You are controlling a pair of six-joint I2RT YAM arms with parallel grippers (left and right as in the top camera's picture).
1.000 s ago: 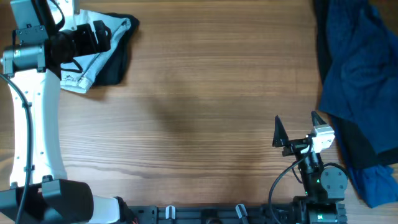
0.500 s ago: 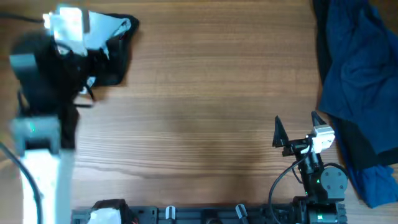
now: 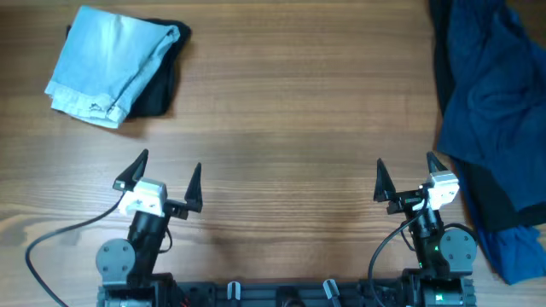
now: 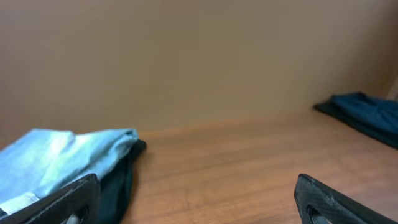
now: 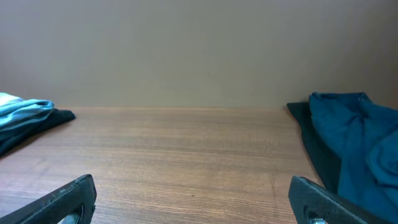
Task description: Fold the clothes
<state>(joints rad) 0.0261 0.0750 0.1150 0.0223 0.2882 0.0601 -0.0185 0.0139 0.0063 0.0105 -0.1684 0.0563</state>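
Observation:
The folded light-blue denim shorts (image 3: 111, 64) lie at the far left of the table on top of a folded black garment (image 3: 162, 81). They also show in the left wrist view (image 4: 59, 158) and at the left edge of the right wrist view (image 5: 22, 107). My left gripper (image 3: 160, 173) is open and empty near the front left edge, well away from the shorts. My right gripper (image 3: 406, 176) is open and empty near the front right. Its fingers frame bare wood (image 5: 193, 199).
A heap of dark navy and blue garments (image 3: 490, 111) covers the right side of the table, also in the right wrist view (image 5: 351, 143) and the left wrist view (image 4: 364, 112). The wooden table (image 3: 290, 128) lies between the two piles.
My left arm has pulled back from over the shorts at the far left to the front edge, leaving the folded shorts lying uncovered. The right arm has not moved.

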